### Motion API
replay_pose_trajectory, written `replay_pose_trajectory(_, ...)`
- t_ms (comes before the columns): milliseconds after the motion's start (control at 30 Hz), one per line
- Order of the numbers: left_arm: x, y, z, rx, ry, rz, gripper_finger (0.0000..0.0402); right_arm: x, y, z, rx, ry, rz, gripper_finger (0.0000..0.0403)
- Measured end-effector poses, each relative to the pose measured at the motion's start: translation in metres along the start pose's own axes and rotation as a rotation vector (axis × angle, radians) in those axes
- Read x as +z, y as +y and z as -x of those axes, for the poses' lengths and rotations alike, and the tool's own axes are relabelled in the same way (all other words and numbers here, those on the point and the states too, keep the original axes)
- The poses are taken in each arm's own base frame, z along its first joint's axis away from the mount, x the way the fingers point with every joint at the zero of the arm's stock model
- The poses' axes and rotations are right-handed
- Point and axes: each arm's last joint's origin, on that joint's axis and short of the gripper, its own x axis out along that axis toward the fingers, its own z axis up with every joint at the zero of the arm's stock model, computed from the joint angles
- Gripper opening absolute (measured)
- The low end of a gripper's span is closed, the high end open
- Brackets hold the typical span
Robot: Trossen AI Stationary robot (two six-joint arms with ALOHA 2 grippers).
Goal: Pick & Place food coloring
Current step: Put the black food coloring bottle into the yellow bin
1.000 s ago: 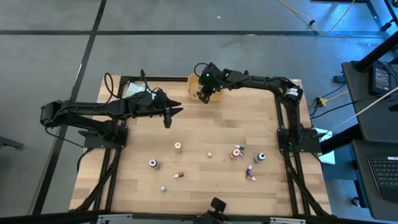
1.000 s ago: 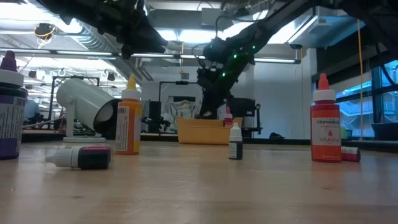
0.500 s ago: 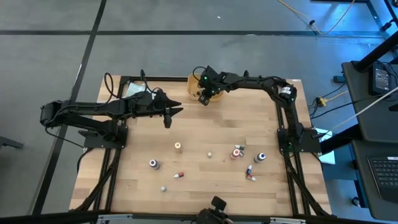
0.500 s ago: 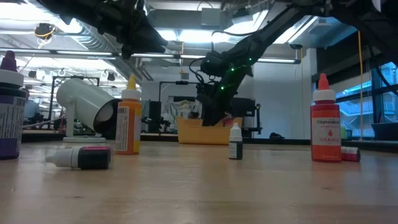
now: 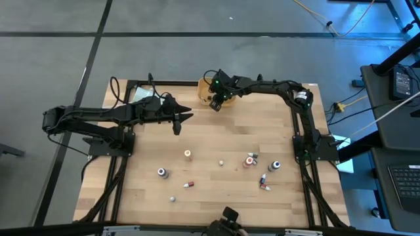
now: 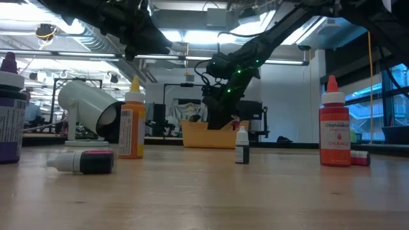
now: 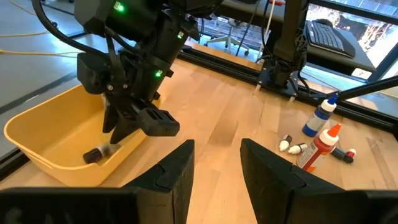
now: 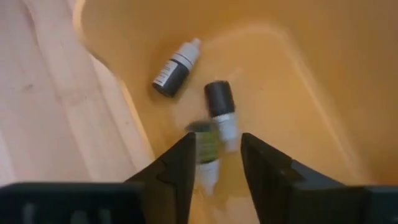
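My right gripper [image 5: 213,103] hangs open over the orange bin [image 8: 280,62] at the table's far edge, its fingers pointing down into it. In the bin lie a dark bottle with a white tip [image 8: 176,68] and a dark-capped vial [image 8: 221,112]. A blurred bottle [image 8: 206,149] shows between my fingers, lower down. My left gripper [image 5: 188,117] hovers open left of the bin, holding nothing. Several small bottles lie or stand on the near half of the table: an orange one [image 5: 188,155], dark ones [image 5: 162,173] [image 5: 273,166] and a red cluster [image 5: 249,160].
A large white cup [image 6: 89,112] lies on its side toward the far left. In the low view, a purple bottle [image 6: 9,115], an orange-yellow bottle [image 6: 131,121], a small dark bottle [image 6: 241,145] and an orange bottle [image 6: 334,124] stand on the table. Bare wood lies between the bin and the bottles.
My right gripper has sunk lower into the bin and is still moving slowly. A small red-capped bottle seen below its fingers a second ago in the low view now shows only partly, beside them.
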Motion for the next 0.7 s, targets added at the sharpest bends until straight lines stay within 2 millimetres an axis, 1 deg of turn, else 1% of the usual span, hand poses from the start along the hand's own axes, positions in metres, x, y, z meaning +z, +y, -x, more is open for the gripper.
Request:
replay_pose_trajectory(67, 0.0, 0.0, 0.0, 0.0, 0.0, 0.0, 0.0127, 0.0, 0.0, 0.0, 0.0, 0.0, -0.001, 0.0149)
replay_pose_trajectory(167, 0.0, 0.0, 0.0, 0.0, 0.0, 0.0, 0.0127, 0.002, 0.0, 0.006, 0.0, -0.01, 0.001, 0.0165)
replay_pose_trajectory(233, 0.0, 0.0, 0.0, 0.0, 0.0, 0.0, 0.0127, 0.006, 0.0, 0.016, -0.001, -0.028, 0.003, 0.0172)
replay_pose_trajectory(300, 0.0, 0.0, 0.0, 0.001, 0.0, 0.0, 0.0128, 0.012, 0.002, 0.03, 0.0, -0.062, 0.03, 0.0176)
replay_pose_trajectory(400, 0.0, 0.0, 0.0, 0.002, -0.001, -0.016, 0.0127, 0.02, 0.013, 0.058, 0.009, -0.111, 0.104, 0.0177)
replay_pose_trajectory(467, 0.0, 0.0, 0.0, 0.002, 0.0, -0.026, 0.0128, 0.023, 0.025, 0.08, 0.029, -0.137, 0.154, 0.0177)
replay_pose_trajectory(567, 0.0, 0.0, 0.0, 0.002, -0.001, -0.026, 0.0127, 0.021, 0.046, 0.115, 0.107, -0.135, 0.217, 0.0178)
replay_pose_trajectory(700, 0.001, 0.0, 0.0, 0.0, -0.01, -0.025, 0.0127, 0.008, 0.076, 0.157, 0.214, -0.083, 0.286, 0.0178)
